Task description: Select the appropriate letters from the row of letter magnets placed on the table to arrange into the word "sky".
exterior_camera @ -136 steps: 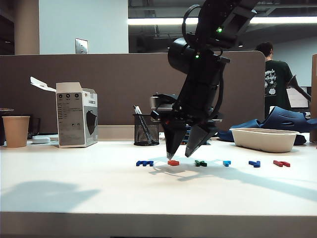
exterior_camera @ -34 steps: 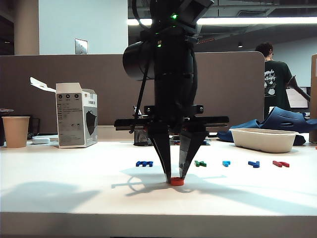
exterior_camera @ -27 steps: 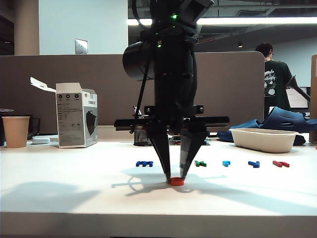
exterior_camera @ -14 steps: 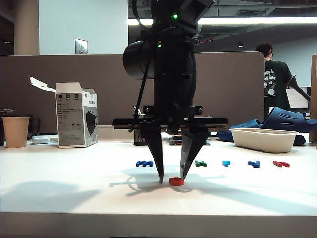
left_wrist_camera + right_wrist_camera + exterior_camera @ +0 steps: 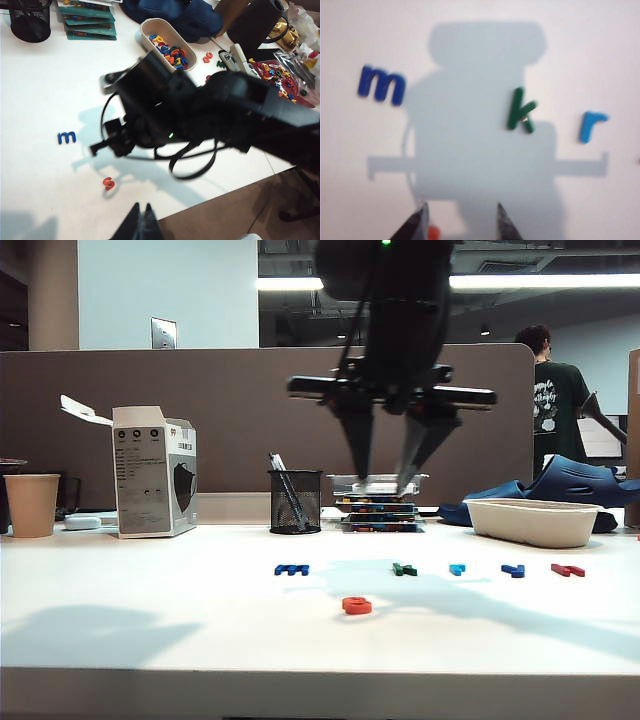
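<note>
Orange-red s [image 5: 356,605] sits alone on the bench [image 5: 150,620], nearer the front edge than the row, which I figure is the start of the word, with room beside it for two more. My right end effector [image 5: 388,480] hangs high above the row with its jaws spread and nothing between them. From its wrist camera the green k [image 5: 521,110] is right ahead, with the wide blue m [image 5: 380,85] on one side and the light-blue r [image 5: 590,124] on the other, so k looks like my next grab. The dark blue y [image 5: 514,570] waits further along, beside the red letter [image 5: 568,569]. My left end effector [image 5: 140,225] stays off to the side; only its tips show, seemingly pressed together, but I can't tell for sure.
</note>
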`<move>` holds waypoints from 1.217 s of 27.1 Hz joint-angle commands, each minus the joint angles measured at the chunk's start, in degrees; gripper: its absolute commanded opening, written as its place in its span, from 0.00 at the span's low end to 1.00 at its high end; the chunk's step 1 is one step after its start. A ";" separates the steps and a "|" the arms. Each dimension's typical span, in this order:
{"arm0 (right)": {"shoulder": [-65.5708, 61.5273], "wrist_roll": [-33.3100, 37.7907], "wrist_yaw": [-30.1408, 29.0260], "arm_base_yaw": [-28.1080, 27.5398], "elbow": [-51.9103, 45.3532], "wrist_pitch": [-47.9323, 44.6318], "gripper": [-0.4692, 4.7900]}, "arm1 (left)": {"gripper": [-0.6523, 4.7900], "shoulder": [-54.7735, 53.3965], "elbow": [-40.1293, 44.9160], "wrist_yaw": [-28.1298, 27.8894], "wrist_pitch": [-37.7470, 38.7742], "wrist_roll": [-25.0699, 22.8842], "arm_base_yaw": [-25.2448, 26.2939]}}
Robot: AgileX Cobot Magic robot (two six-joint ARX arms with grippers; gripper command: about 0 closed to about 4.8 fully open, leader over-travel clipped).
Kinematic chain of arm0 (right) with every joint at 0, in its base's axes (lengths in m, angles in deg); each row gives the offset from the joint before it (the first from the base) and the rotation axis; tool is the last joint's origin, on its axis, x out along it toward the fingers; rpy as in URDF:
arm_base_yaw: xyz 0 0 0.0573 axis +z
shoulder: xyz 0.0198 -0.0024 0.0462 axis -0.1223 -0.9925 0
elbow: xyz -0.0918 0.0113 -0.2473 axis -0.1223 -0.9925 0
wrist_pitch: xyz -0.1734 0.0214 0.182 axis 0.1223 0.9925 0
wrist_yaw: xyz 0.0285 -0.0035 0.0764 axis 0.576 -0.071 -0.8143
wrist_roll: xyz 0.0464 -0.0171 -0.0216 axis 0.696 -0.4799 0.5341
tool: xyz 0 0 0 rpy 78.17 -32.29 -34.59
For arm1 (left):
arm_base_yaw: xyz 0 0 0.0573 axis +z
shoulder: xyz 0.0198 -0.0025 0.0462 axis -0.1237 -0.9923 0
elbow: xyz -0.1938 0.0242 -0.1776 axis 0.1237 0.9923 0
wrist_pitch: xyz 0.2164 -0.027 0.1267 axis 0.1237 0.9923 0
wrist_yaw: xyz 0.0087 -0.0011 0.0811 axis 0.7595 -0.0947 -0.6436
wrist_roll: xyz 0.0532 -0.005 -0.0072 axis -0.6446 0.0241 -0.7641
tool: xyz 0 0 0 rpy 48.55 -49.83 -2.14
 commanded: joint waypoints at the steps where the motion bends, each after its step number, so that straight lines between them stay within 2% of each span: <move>1: 0.22 -0.35 0.11 -2.69 0.00 -1.88 0.42 | 0.11 0.13 -0.13 -0.17 -0.28 0.11 0.00; 7: -0.61 -1.20 0.15 -5.79 -0.02 -4.63 0.42 | 0.11 0.13 -0.13 -0.17 -0.31 0.11 0.00; 13: -4.02 -1.11 -1.01 -6.10 0.00 -9.16 0.42 | 0.11 0.13 -0.13 -0.22 -0.33 0.11 0.13; 19: -9.44 -0.07 -1.40 -6.27 0.00 -9.44 0.42 | 0.11 0.13 -0.13 -0.22 -0.33 0.11 0.13; 33: -12.96 -0.07 -3.17 -6.27 0.00 -7.72 0.42 | 0.11 0.13 -0.13 -0.37 -0.33 0.11 0.13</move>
